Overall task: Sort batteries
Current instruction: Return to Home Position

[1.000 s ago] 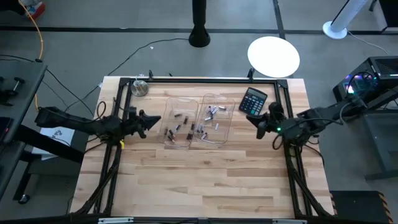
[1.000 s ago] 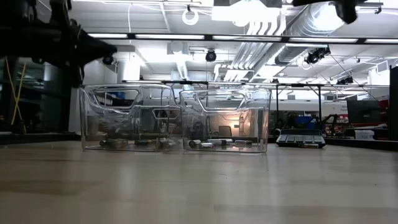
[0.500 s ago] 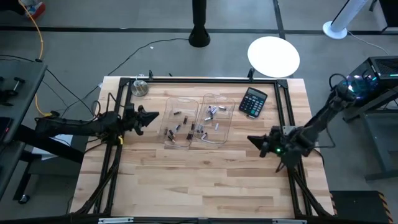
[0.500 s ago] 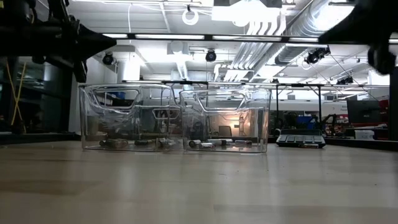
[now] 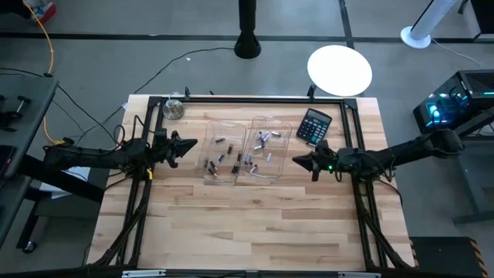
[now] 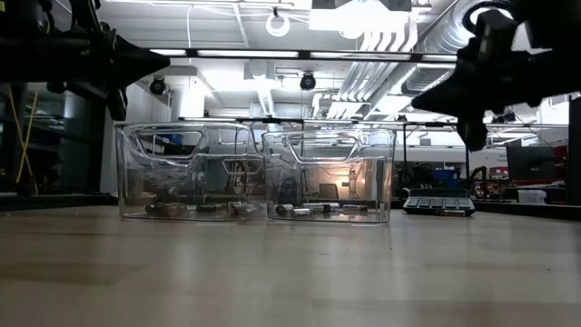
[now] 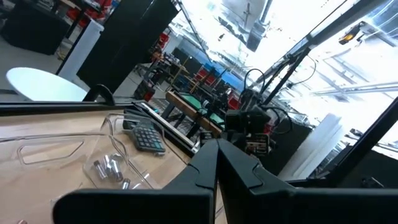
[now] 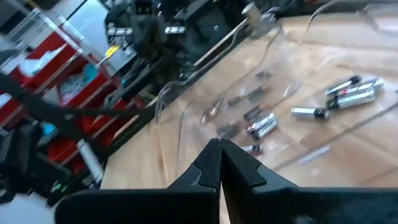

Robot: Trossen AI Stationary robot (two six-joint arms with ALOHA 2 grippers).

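Note:
Two clear plastic trays stand side by side mid-table. The left tray [image 5: 222,150] holds dark batteries [image 5: 220,160]; the right tray [image 5: 266,147] holds silvery batteries [image 5: 265,139], which also show in the right wrist view [image 8: 351,90]. My left gripper [image 5: 193,144] hovers just left of the left tray, shut and empty, level and above tray height [image 6: 163,62]. My right gripper [image 5: 296,161] hovers just right of the right tray, shut and empty, pointing toward it [image 6: 419,100]. In both wrist views the fingertips [image 7: 216,144] [image 8: 219,144] meet with nothing between them.
A black calculator [image 5: 314,126] lies at the far right, behind my right gripper. A small round metal object [image 5: 174,109] sits at the far left corner. A black frame [image 5: 255,99] borders the table. Bare wood [image 5: 247,224] stretches toward the near edge.
My right gripper has sunk from high up to about the trays' rim height. It has swung from beside the calculator toward the right tray's near right corner and tipped to near level, staying shut.

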